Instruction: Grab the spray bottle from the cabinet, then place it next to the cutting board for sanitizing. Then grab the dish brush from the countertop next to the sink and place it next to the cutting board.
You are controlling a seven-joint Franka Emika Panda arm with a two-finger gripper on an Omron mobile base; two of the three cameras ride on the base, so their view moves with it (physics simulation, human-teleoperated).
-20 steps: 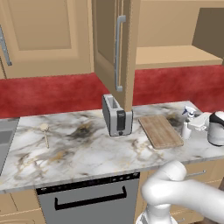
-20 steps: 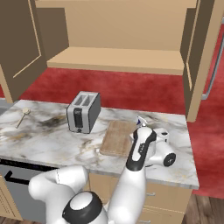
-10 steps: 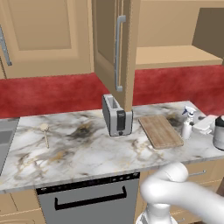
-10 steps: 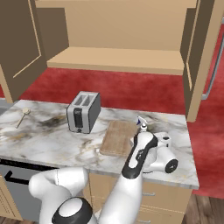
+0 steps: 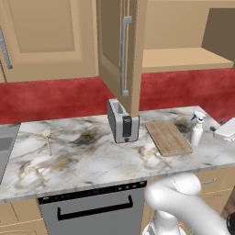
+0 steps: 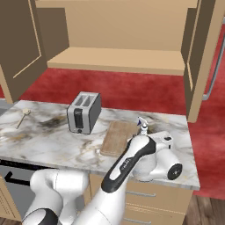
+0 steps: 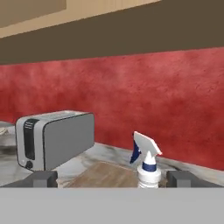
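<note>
spray bottle (image 5: 197, 131) stands upright just right of the cutting board (image 5: 168, 137); gripper (image 7: 112, 179) spread wide, empty. pull back level, avoid tipping it.

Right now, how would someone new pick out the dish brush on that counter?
Start at the marble countertop and find the grey toaster in the middle. The dish brush lies flat well off to its sink side, alone on bare marble. It is thin, beige and spoon-like, unlike the upright spray bottle beside the cutting board.
</note>
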